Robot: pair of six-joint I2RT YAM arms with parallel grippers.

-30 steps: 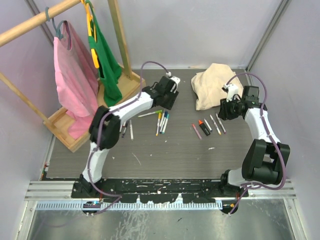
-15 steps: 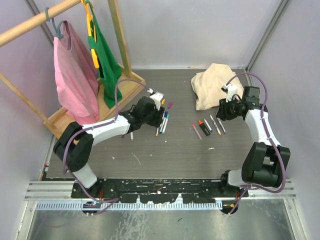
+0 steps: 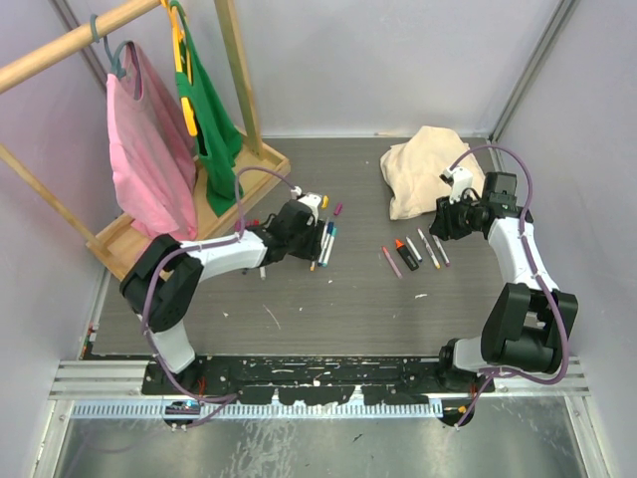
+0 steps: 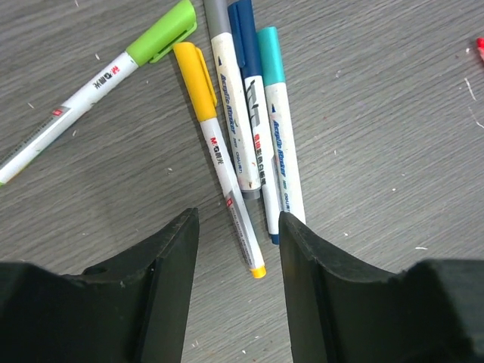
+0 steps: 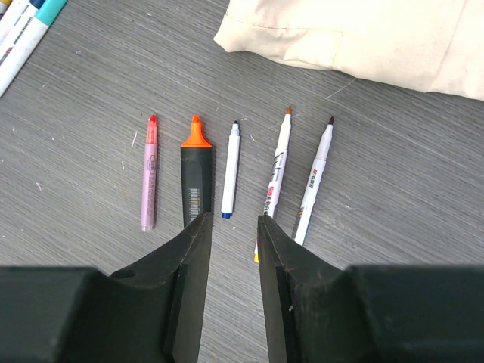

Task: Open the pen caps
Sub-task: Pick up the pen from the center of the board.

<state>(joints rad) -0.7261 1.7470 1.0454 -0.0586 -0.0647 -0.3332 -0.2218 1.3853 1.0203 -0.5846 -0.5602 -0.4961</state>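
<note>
The yellow plastic pen cap (image 4: 195,79) sits on its thin white marker (image 4: 221,162), lying on the grey table (image 4: 393,113) beside a green cap (image 4: 162,30) and a teal cap (image 4: 271,53). It looks light, hard and slippery, so pinch its sides. The left gripper (image 4: 236,227) hangs over that marker, jaws apart and empty. The right gripper (image 5: 231,227), jaws a little apart and empty, hangs over the uncapped pens (image 5: 231,170).

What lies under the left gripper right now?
Between the left gripper's open black fingers lies the tail end of a yellow-capped white marker on the grey wood-grain table, touching neither finger. Any table surface beneath the fingers themselves is covered and cannot be seen.
</note>
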